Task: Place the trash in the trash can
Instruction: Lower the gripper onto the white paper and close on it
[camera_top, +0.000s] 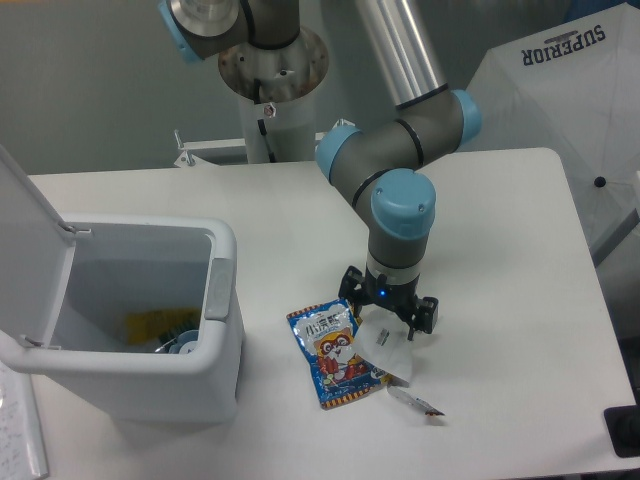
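My gripper (387, 318) hangs low over the crumpled white wrapper (388, 346), its open fingers straddling the wrapper's upper edge. Whether they touch it I cannot tell. Just left of the wrapper lies the blue snack packet (332, 352) with a cartoon animal and an orange edge. A small torn strip (418, 402) rests on the table below the wrapper. At the left stands the white trash can (222, 330) with its lid (25, 230) swung up and a grey tab (217, 289) on the rim. Yellow and blue items lie inside it.
The arm's white base column (272, 110) stands at the table's back edge. A white sheet printed "SUPERIOR" (565, 60) hangs beyond the right rear corner. A dark object (625, 430) sits at the right front edge. Paper (20, 440) lies at the front left.
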